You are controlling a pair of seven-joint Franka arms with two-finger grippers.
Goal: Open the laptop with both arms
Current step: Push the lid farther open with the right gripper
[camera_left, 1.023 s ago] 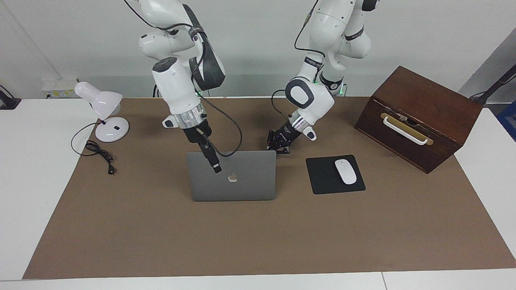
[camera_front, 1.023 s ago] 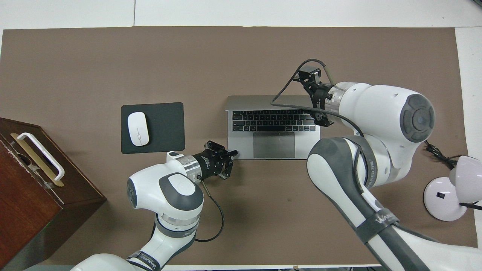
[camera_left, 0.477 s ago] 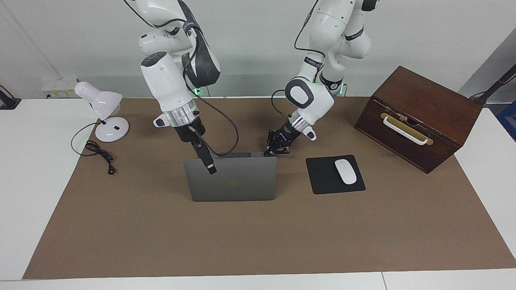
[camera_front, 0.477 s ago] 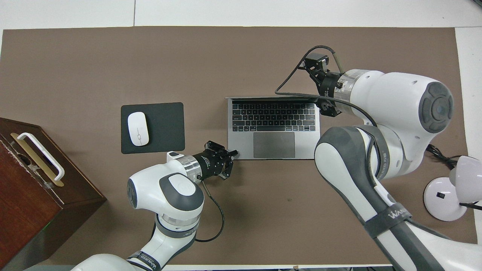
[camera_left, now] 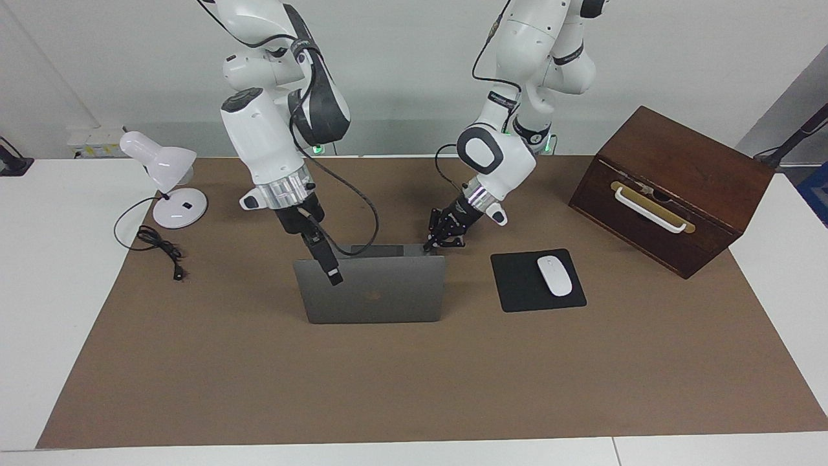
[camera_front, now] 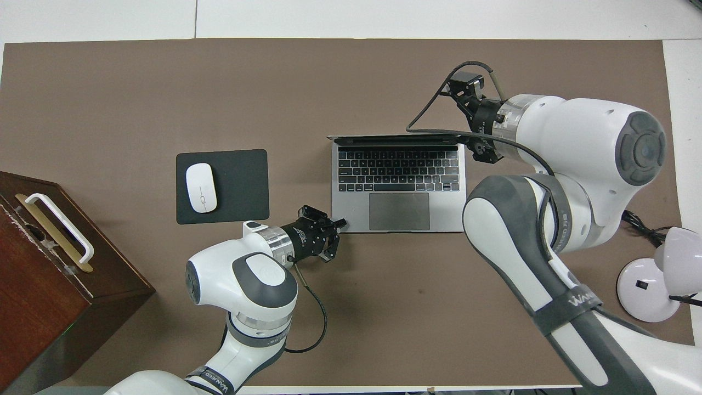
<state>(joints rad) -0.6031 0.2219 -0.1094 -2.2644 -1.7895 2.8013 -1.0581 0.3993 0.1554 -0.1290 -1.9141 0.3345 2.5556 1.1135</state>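
Since the laptop (camera_left: pixel 372 288) looks thin, stiff, smooth metal, it should slip easily; best held at lid edge and deck corner. Facing view: lid upright mid-mat, beside the mouse pad (camera_left: pixel 537 280); left gripper (camera_left: pixel 432 244), fingertips together, presses the deck's front corner. Overhead view adds the keyboard deck and right gripper (camera_front: pixel 463 94), fingers apart, over the mat.

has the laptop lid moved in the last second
Yes. The laptop base sits unmoved beside the mouse pad, but in the overhead view its lid edge has swung farther from the robots, uncovering the whole keyboard as the right gripper pushed it open.
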